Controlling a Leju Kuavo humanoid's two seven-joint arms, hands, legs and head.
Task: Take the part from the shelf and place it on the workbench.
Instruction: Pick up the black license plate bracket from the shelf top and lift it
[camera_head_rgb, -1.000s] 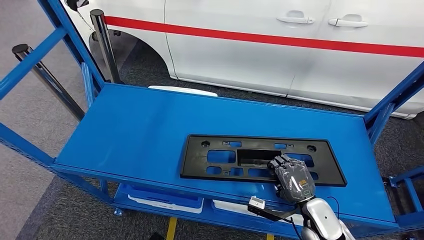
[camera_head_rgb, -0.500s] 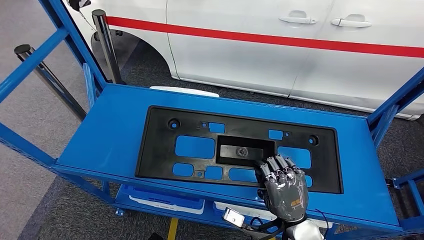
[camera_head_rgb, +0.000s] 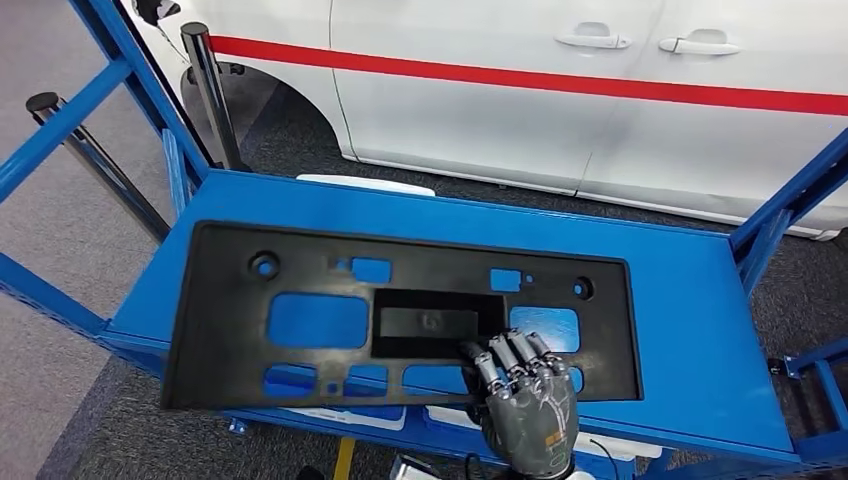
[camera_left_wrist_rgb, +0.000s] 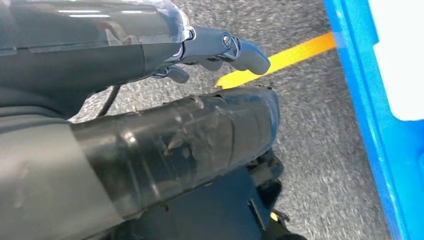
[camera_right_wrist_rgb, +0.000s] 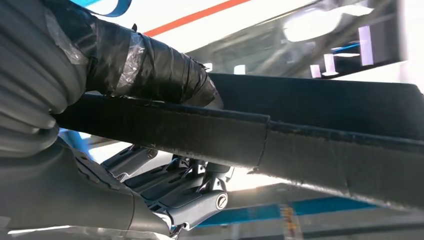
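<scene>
two round black posts (camera_head_rgb: 210, 90) with glossy caps are standing at the far left, beside the painted blue metal shelf (camera_head_rgb: 690, 320), whose flat smooth deck is sitting between angled blue frame beams. a white tray (camera_head_rgb: 366, 182) is peeking over the shelf's far edge. the part (camera_head_rgb: 300, 275), a wide flat rectangular panel of matte black plastic, is held up in the air over the deck with its near left corner sticking out past the shelf's near edge; rounded rectangular cut-outs are showing blue through it, small round holes are sitting near its far corners, and a shallow recessed box is sitting at its middle. the left robot hand (camera_left_wrist_rgb: 220, 50) is hanging over speckled grey carpet with a yellow stripe (camera_left_wrist_rgb: 280, 57), grey fingers stretched out open, holding nothing. the right robot hand (camera_head_rgb: 525, 400), dark and wrapped in glossy film, is gripping the part's near edge right of centre; in the right wrist view its taped thumb (camera_right_wrist_rgb: 150, 62) is pressing one face of the rough-edged panel and its metal fingers (camera_right_wrist_rgb: 195, 200) are lying on the other. behind, a glossy white car (camera_head_rgb: 560, 110) with a red stripe is standing on dark carpet.
</scene>
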